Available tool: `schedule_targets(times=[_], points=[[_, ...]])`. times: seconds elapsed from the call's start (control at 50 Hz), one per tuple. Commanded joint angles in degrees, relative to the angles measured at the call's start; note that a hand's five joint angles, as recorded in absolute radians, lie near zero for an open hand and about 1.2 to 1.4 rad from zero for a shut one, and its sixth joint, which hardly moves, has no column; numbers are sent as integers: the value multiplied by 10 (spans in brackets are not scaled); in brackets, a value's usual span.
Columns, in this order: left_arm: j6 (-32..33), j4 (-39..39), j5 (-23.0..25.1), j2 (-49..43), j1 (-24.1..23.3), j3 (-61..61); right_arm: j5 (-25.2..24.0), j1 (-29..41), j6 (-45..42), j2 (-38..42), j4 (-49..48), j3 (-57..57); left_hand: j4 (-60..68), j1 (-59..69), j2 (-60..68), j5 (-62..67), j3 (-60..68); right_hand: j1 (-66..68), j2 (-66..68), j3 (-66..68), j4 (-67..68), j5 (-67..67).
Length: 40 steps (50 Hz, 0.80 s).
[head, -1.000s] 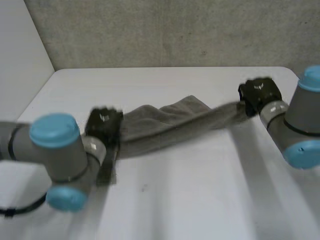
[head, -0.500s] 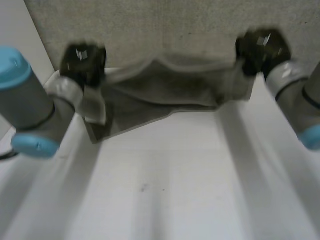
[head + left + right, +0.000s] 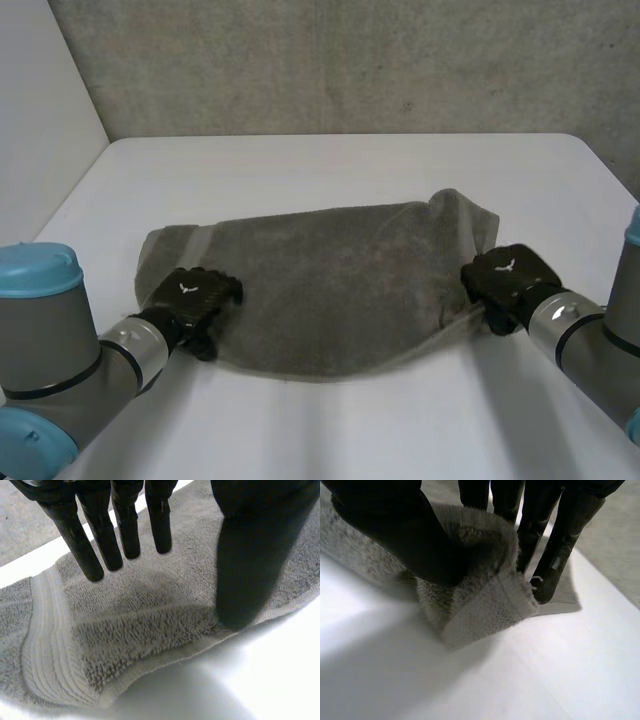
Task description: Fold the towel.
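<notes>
The towel [image 3: 320, 280] was grey cloth, fuzzy and rough, with a flatter woven stripe [image 3: 42, 645] near one end. Under the towel, the table [image 3: 350, 165] was white, smooth and matt. The left hand [image 3: 190, 297] and right hand [image 3: 505, 277] were black, smooth, slightly shiny.

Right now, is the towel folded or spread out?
Spread: the towel lies open across the table, rumpled where the right hand pinches its near corner.

From the head view, the left hand [image 3: 190, 297] covers a near corner of the towel [image 3: 320, 290] — the right hand [image 3: 503, 280] probably hides the other, its fingertips [image 3: 506, 500] behind bunched cloth.
</notes>
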Motion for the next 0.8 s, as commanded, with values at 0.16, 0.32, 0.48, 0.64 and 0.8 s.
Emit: schedule_targets(times=[0.16,0.32,0.48,0.64,0.8], points=[[-5,8,-4,57,-11,-66,2,-69,147,6,-73,5,-167,-163,-162,-167,-162,14,121,119,115,131],[-5,72,-5,76,-3,-115,3,-67,153,24,-73,7,-159,-155,-154,-159,-154,14,121,119,115,131],[0,174,-13,52,0,-130,3,-62,156,25,-72,8,-138,-135,-134,-139,-134,14,121,119,115,131],[1,197,-28,-7,1,-103,3,-64,156,25,-73,10,-133,-130,-129,-134,-129,14,121,119,115,131],[3,197,-65,-36,25,-71,3,-69,156,23,-73,7,-132,-128,-127,-132,-127,14,121,119,115,131]])
